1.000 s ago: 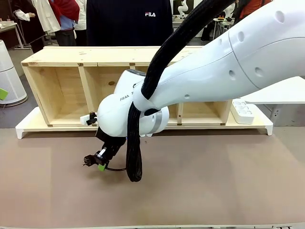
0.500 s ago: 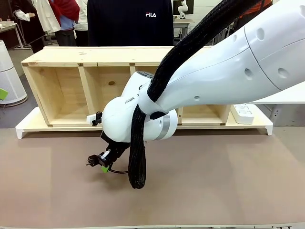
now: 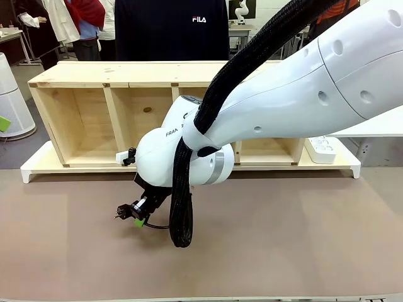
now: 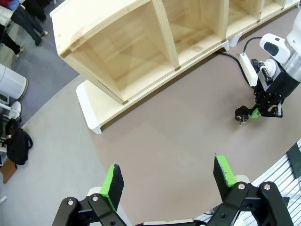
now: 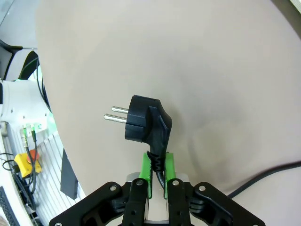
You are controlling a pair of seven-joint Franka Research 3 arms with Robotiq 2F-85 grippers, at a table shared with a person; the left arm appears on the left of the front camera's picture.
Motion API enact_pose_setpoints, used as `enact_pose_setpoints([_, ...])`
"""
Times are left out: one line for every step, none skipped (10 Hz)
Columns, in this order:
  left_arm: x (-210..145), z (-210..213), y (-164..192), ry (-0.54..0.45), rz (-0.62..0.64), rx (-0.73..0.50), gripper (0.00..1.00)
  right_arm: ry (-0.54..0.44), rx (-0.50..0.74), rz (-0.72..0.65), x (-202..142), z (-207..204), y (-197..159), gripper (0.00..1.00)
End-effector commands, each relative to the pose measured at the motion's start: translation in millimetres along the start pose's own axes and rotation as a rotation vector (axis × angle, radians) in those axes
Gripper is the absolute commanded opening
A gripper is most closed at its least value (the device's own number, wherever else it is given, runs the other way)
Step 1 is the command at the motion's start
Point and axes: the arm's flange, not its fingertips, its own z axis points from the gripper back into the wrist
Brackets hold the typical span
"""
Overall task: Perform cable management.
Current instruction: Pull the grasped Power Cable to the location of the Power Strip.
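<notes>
Cable [image 3: 154, 224]: thin glossy blk cord, round blk plug [image 3: 121, 212] w/ two bare metal pins. In the front view the plug's long axis lies near level, pins pointing to approx 9 o'clock, low over the surface [image 3: 283, 239]; can't tell if it touches. The cord trails off toward 3 o'clock and goes behind the braided hose [image 3: 179, 207].

In the R wrist view the plug [image 5: 146, 125] stands toward 12 o'clock from the grip, pins to 9 o'clock. The ribbed strain relief sits between the green pads, and the cord exits at 4 o'clock.

R fingers [image 5: 146, 172] are clamped on the cable just behind the plug, pads pressed close either side. In the front view they [image 3: 138, 221] are at 7 o'clock below the white wrist.

L fingers [image 4: 113, 181] stand wide apart w/ nothing between them, high above the surface; the plug [image 4: 242, 114] is far off at 2 o'clock.

Surface is a matte grey-brown mat. At 12 o'clock across it sits a pale wood open shelf [image 3: 94, 78], boxy compartments, on a pale wood base w/ white end feet. A white power strip [image 3: 320, 146] is at the shelf's 3 o'clock end. Person in a dark top [image 3: 170, 28] stands behind.
</notes>
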Motion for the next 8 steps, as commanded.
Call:
enact_pose_setpoints([-0.4,0.6,0.6,-0.002,0.002,0.000,1.00,0.000,0.000,0.000,0.0,0.0,0.0,0.14])
enact_pose_setpoints([-0.4,0.6,0.6,-0.002,0.002,0.000,1.00,-0.015,-0.027,-0.038,-0.7,7.4,-4.3,0.14])
enact_pose_setpoints([-0.4,0.6,0.6,-0.002,0.002,0.000,1.00,-0.037,-0.042,-0.088,-11.2,18.2,-13.3,0.14])
enact_pose_setpoints([-0.4,0.6,0.6,-0.002,0.002,0.000,1.00,-0.049,-0.057,-0.141,-26.1,31.3,-23.7,0.14])
enact_pose_setpoints([-0.4,0.6,0.6,-0.002,0.002,0.000,1.00,-0.062,-0.082,-0.196,-43.4,47.6,-34.6,0.14])
enact_pose_setpoints([-0.4,0.6,0.6,-0.002,0.002,0.000,1.00,-0.058,-0.112,-0.234,-57.9,59.2,-40.7,0.14])
enact_pose_setpoints([-0.4,0.6,0.6,-0.002,0.002,0.000,1.00,-0.050,-0.154,-0.260,-69.6,69.0,-44.5,0.14])
enact_pose_setpoints([-0.4,0.6,0.6,-0.002,0.002,0.000,1.00,-0.031,-0.206,-0.288,-79.4,78.7,-47.9,0.14])
